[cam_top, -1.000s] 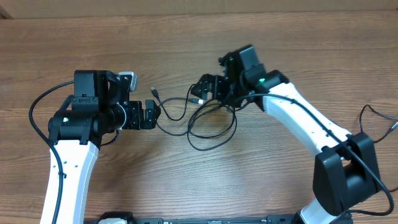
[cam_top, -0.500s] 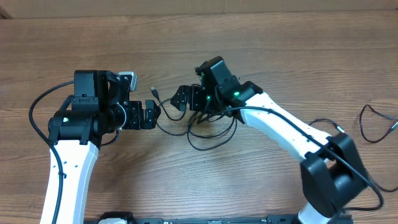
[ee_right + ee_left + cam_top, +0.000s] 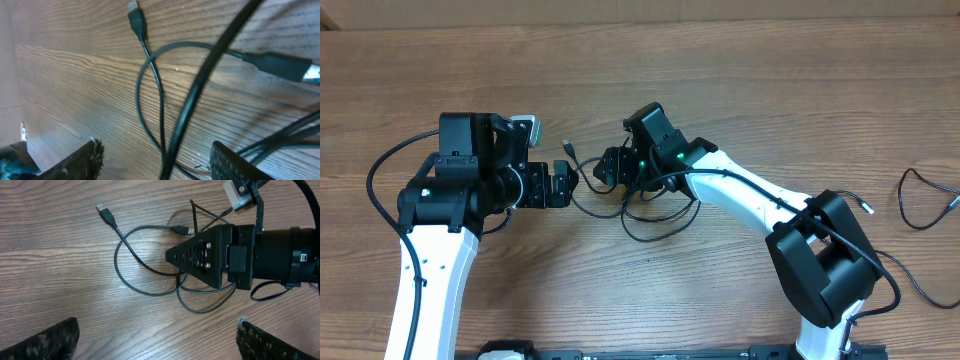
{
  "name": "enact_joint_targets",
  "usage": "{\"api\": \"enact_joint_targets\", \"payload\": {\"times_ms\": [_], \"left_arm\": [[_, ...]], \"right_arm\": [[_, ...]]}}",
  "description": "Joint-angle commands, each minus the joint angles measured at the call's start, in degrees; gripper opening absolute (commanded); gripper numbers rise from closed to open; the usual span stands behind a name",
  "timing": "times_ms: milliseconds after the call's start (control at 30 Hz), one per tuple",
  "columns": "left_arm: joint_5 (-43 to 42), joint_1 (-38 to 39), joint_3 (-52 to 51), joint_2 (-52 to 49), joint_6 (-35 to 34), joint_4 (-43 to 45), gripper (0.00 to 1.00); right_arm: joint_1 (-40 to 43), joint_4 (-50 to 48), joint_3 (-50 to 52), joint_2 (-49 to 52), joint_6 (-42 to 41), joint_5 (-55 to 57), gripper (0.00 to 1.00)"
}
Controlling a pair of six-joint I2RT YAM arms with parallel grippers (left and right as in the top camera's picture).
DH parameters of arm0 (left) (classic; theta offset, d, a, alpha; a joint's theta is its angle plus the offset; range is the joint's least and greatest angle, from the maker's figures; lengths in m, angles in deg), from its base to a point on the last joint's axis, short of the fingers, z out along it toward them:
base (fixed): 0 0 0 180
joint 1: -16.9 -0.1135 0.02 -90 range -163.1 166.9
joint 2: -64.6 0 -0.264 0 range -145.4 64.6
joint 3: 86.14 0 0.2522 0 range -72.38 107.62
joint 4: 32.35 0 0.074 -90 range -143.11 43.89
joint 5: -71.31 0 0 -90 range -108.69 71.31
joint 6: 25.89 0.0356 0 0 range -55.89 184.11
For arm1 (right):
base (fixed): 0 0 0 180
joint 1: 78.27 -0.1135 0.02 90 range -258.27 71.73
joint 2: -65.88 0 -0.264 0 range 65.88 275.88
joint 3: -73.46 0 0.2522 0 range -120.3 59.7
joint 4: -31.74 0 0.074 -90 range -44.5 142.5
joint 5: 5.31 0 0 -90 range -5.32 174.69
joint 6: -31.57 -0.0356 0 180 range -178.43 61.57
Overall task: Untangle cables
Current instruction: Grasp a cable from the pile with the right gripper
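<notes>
My right claw is over the cables, jaws apart astride a cord running twelve-to-six (nothing clamped), nearer than the wide-open left claw at nine o'clock.

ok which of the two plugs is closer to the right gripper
The plug lying right beside the right gripper, in the tangle. The other plug sits well away from it, alone at the end of a long loop of cable.

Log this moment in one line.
cables: tangled on table | left gripper: open, empty | right gripper: open, astride one
</notes>
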Motion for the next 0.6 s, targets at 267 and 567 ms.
{"api": "enact_joint_targets", "payload": {"times_ms": [267,567], "left_arm": [[-0.8,-0.2,0.2,0.6,1.6,0.3,1.00],[-0.8,-0.2,0.2,0.6,1.6,0.3,1.00]], "right_arm": [[-0.3,-2.5,-0.2,4.0,0.0,-0.2,0.13],[7.0,4.7,-2.1,0.0,3.5,-0.2,0.04]]}}
